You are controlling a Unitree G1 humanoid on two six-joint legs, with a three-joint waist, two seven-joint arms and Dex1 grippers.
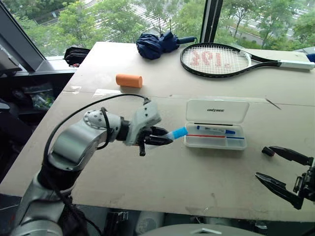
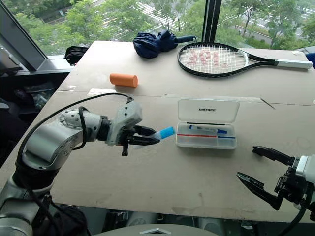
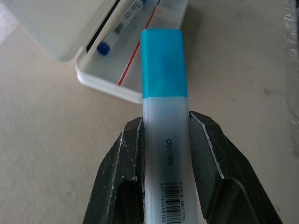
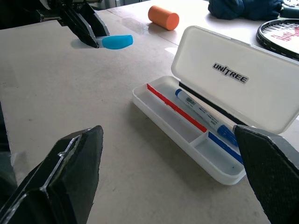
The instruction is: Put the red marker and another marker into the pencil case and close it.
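The left claw [image 1: 165,138] clamps a light, stiff, likely slippery blue-capped marker [image 1: 178,132] mid-barrel beside the open pencil case [image 1: 216,129]; the right claw [image 1: 284,172] gapes empty.

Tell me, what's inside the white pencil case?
The open pencil case holds a white marker with blue ends. Its lid hides nothing inside.

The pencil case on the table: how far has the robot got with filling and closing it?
The pencil case lies open, lid up, and already holds a white pen with a blue cap; whether it counts as the red marker I cannot tell. The left claw grips a blue-capped highlighter just beside the case. Left to do: drop it in and shut the lid. The right claw hangs open.
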